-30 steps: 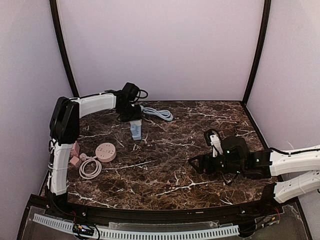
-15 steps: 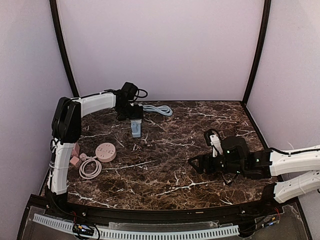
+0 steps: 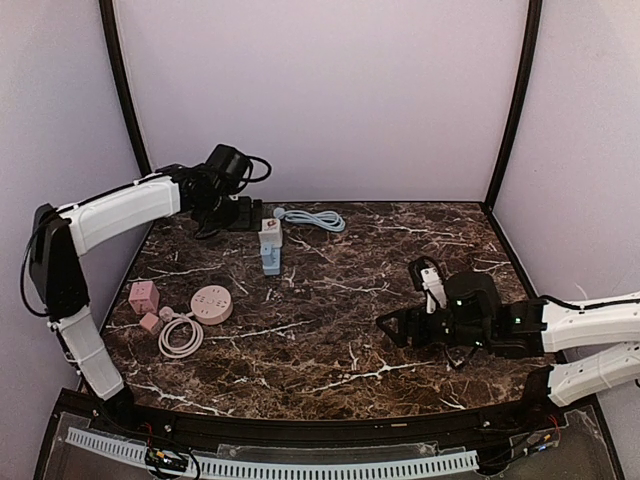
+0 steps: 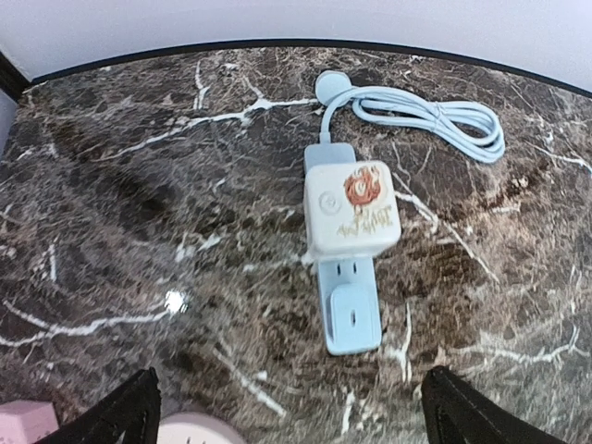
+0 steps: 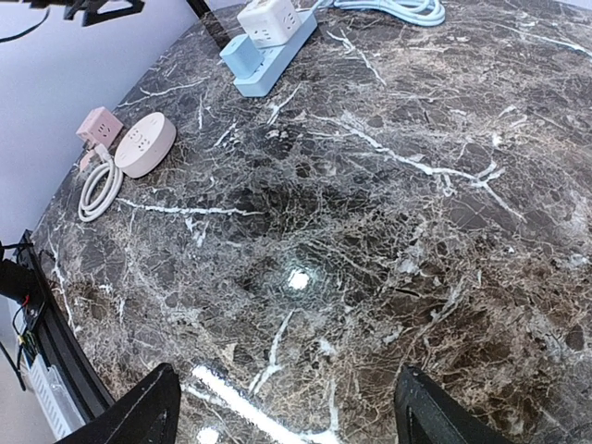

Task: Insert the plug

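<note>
**Plug**: white cube, printed top. It is sitting on the blue strip at the back left of the surface, covering the strip's upper outlet and leaving the lower one showing. It is lying square and close against the strip. The prongs are hidden, so full seating is looking likely but is not confirmed.

**Strip cord**: lying looped just behind the strip.

**Left tool**: fingers spread wide and carrying nothing, hovering above the plug and clear of it.

**Right tool**: fingers also parted and carrying nothing, hanging over bare surface well apart from the strip.

**Other stock:** pink round socket, pink cube and a coiled cord are lying at the left edge, untouched.

**Progress:** insertion is appearing done, with neither tool gripping. At most a check of seating is remaining.
</note>
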`<state>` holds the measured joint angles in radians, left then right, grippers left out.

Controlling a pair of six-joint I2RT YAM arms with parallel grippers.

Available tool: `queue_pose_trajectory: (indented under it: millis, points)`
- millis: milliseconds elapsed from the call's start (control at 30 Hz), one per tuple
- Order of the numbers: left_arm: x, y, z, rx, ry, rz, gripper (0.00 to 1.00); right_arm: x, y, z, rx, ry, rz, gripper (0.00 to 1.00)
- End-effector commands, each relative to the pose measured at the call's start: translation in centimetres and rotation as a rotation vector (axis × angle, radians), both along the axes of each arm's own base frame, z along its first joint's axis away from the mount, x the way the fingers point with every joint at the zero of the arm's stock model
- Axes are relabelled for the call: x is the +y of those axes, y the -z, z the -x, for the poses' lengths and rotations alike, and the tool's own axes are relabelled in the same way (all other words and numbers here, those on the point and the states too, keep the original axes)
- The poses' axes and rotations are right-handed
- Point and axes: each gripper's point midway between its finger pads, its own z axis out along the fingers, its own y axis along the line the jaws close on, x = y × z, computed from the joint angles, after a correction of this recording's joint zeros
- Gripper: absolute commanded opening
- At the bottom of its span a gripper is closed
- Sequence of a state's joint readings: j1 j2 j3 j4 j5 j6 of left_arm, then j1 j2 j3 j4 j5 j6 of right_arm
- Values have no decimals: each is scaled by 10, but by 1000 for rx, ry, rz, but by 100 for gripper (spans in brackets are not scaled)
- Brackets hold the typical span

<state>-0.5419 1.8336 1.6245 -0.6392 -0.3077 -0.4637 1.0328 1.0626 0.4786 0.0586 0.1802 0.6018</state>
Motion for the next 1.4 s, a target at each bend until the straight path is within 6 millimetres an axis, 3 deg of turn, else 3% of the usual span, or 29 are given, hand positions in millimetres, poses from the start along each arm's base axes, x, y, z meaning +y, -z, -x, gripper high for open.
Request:
queue_pose_trajectory:
  millis: [0,267,400,533,633,800,1067,1367]
  points:
    - [34,1,54,-3,-63,-81,94,0,-13,-3,-30,8,-28,79]
    - [70,49,132,136,-86,-84,90,-1,-15,-3,-40,12,-38,79]
    - [85,74,153,220,-122,-130,89,-2,-15,-4,-41,17,-32,79]
    - [78,103,165,326,-88,-121,88,-2,-14,-4,-37,16,-29,79]
    - [79,119,172,379,-77,-143,93,-2,-14,-4,-37,15,-30,79]
    - [81,129,169,391,-44,-80,99,-1,-11,-4,-33,13,-24,79]
    - [83,120,155,339,4,-3,99,1,-10,-4,-32,6,-24,79]
    - [68,143,139,358,31,113,99,0,-10,-2,-30,1,-30,79]
